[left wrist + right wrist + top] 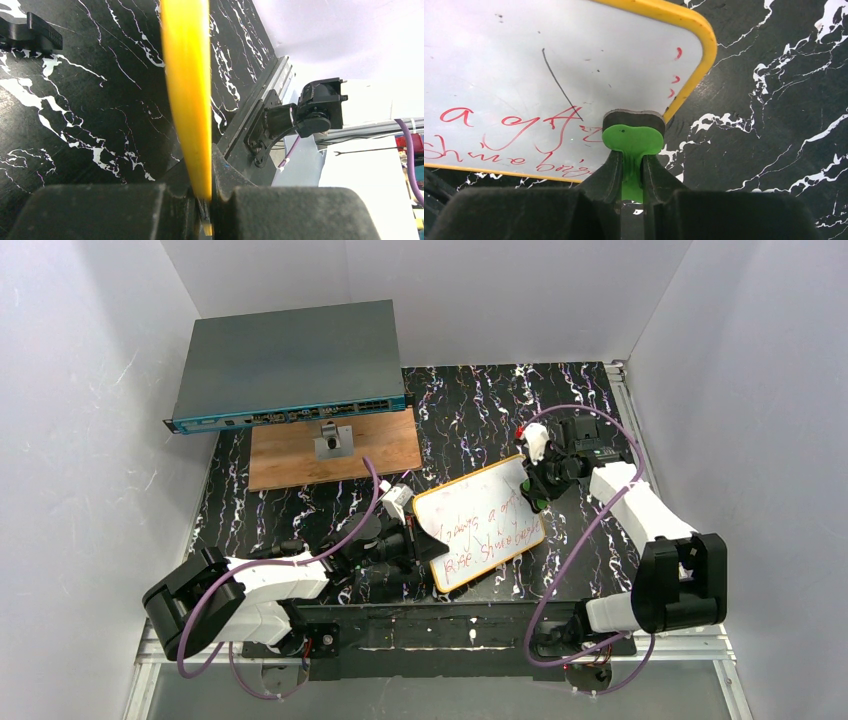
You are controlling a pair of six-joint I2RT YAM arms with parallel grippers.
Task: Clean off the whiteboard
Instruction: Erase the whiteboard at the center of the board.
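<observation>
Left wrist view: whiteboard [186,75] rim blurred, cropped at top. Overhead: red writing [485,530] partly readable.

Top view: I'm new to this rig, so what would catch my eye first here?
The whiteboard, covered in red handwriting, is mid-table, its orange rim pinched by the left gripper. The right gripper holds a green eraser at the board's far right corner. A grey network switch sits far left.

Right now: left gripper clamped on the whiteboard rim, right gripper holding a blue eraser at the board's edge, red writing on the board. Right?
Not quite: the eraser in the right gripper is green, not blue; the right wrist view shows it. The rest holds: left gripper clamped on the whiteboard rim, red writing on the board.
</observation>
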